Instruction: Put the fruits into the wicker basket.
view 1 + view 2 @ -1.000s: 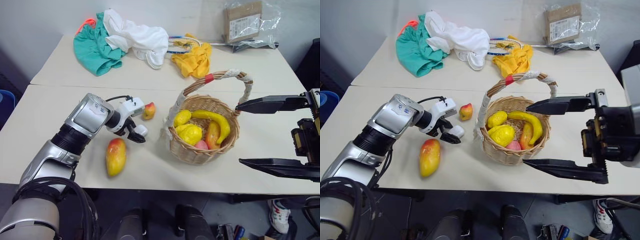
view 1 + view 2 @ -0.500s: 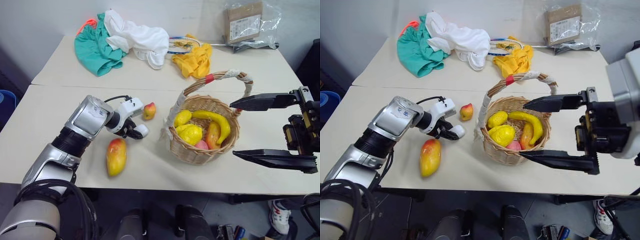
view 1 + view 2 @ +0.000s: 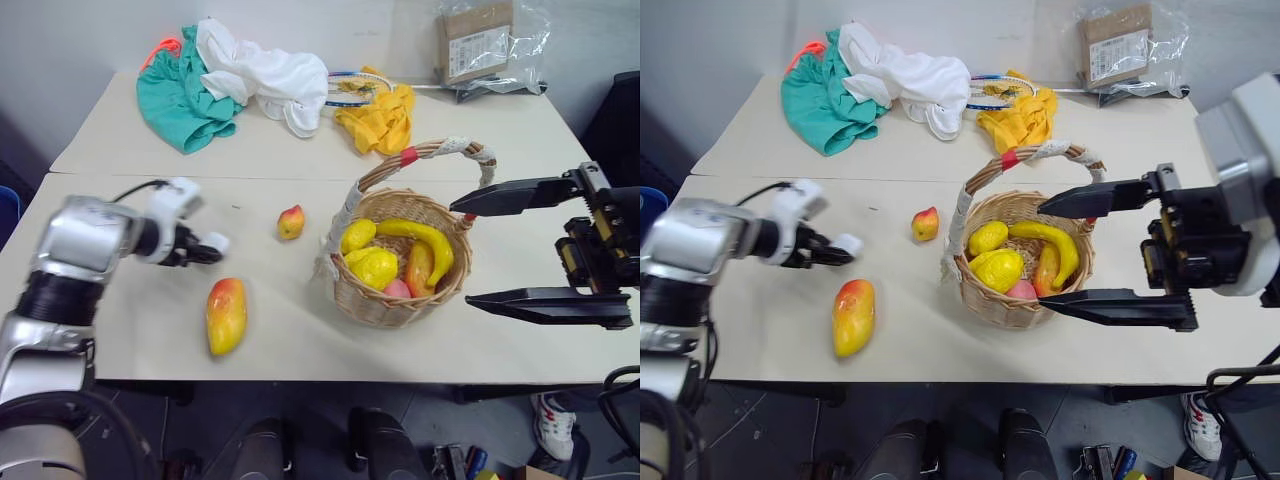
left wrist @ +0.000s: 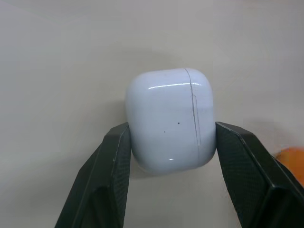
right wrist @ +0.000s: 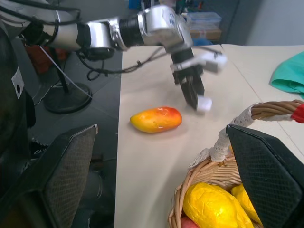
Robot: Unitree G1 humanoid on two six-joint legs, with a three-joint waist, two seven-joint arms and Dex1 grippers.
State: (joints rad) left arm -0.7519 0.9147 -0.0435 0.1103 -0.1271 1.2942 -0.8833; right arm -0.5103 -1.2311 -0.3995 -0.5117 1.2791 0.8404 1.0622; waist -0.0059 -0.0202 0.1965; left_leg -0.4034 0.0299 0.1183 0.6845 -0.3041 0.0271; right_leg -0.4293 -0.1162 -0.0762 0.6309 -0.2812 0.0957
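Clamping a plain white case [image 4: 169,119] in the left gripper [image 4: 169,142], right gripper [image 3: 515,245] wide open, empty, no readable writing.

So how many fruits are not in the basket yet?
2. The mango lies on the table near its front edge, and the small peach sits farther back, left of the wicker basket. Neither touches the basket. The other fruits are already inside.

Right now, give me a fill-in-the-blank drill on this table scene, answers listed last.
1. The left gripper is shut on a small ____ case.
2. The mango lies on the ____, outside the wicker basket.
3. The right gripper is ____.
4. The banana lies inside the ____.

Answers: white; table; open; basket
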